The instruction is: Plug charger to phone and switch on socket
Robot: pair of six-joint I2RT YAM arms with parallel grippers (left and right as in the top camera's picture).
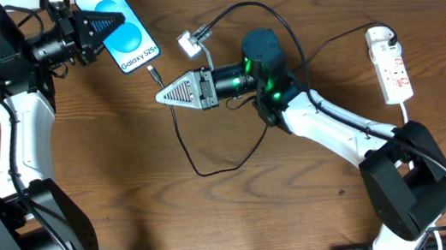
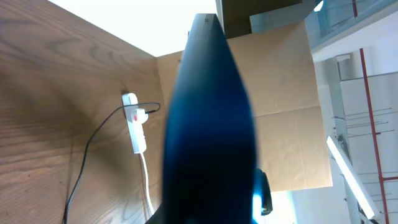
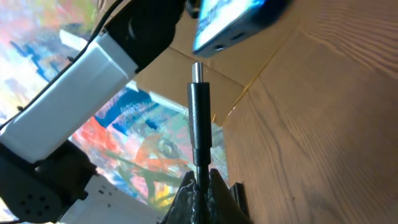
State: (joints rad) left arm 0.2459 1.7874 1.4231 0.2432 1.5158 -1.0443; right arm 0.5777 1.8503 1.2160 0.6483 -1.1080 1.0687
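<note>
The phone (image 1: pixel 132 38), blue screen reading "Galaxy S25", is held off the table at the back left by my left gripper (image 1: pixel 116 22), which is shut on it. In the left wrist view the phone (image 2: pixel 208 124) is a dark shape hiding the fingers. My right gripper (image 1: pixel 161 97) is shut on the charger (image 1: pixel 182 143) just behind its plug tip (image 1: pixel 153 72). The plug (image 3: pixel 199 118) points its metal end at the phone's bottom edge (image 3: pixel 239 22), a short gap away. The socket (image 1: pixel 392 64) lies at the far right, also visible as the socket (image 2: pixel 135 121) in the left wrist view.
My right arm's small white wrist camera sits just right of the phone, with a black lead running along the right arm to its base. The charger's cable loops across the table's middle. Cardboard stands past the table's left and right ends.
</note>
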